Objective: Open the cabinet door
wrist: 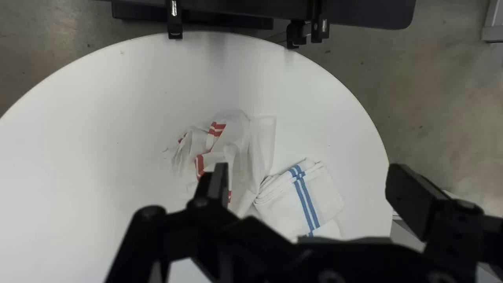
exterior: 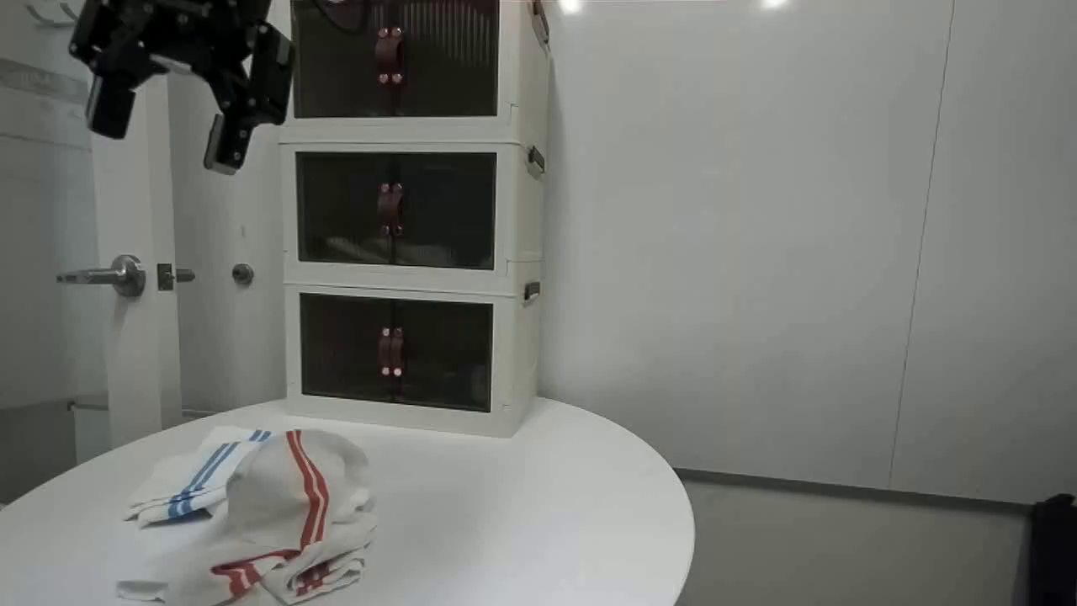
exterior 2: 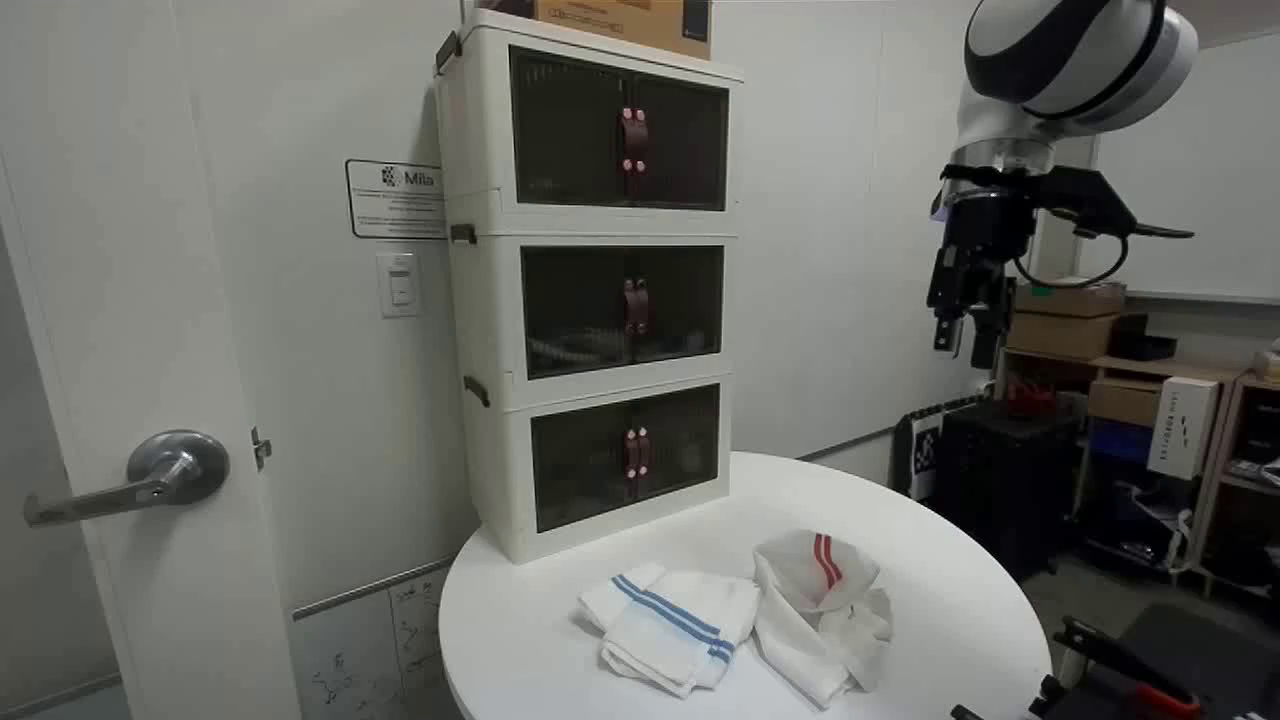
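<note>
The cabinet door is the dark tinted middle-tier front (exterior: 446,210) of the white three-tier cabinet (exterior: 528,215); it also shows in an exterior view (exterior 2: 680,300). It is closed. Its small reddish handles (exterior: 390,209) meet at the centre seam and show again in an exterior view (exterior 2: 636,306). My gripper (exterior: 167,128) is open and empty, pointing down, high above the table and apart from the cabinet. It hangs well to the side of the cabinet in an exterior view (exterior 2: 965,342). In the wrist view my open gripper (wrist: 312,186) is over the towels; the door is out of view there.
A round white table (exterior: 589,488) bears the cabinet. A red-striped towel (exterior: 278,497) and a folded blue-striped towel (exterior 2: 670,625) lie in front of it. A cardboard box (exterior 2: 625,25) sits on top. A room door with a lever handle (exterior 2: 170,470) stands beside the cabinet.
</note>
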You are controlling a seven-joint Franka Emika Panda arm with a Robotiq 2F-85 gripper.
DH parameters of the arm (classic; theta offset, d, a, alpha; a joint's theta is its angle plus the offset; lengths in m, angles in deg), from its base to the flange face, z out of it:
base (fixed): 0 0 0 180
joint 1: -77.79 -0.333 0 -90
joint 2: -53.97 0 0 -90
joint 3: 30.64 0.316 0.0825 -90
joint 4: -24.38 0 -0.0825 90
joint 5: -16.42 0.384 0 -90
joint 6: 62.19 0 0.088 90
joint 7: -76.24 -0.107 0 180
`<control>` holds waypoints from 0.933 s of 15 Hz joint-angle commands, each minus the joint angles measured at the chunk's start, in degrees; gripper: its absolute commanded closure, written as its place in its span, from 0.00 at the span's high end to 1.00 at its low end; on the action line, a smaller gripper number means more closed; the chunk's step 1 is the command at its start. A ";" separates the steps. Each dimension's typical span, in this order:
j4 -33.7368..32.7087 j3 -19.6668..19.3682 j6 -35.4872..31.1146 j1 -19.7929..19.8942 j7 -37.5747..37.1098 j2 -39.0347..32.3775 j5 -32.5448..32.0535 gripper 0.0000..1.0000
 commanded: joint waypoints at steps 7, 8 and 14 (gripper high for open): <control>-1.54 -0.87 -9.74 -1.44 8.63 -1.08 5.04 1.00; -3.11 -0.76 -11.74 -2.09 10.33 -2.53 5.23 1.00; -12.49 -2.45 -22.92 -8.52 18.60 -12.03 14.78 1.00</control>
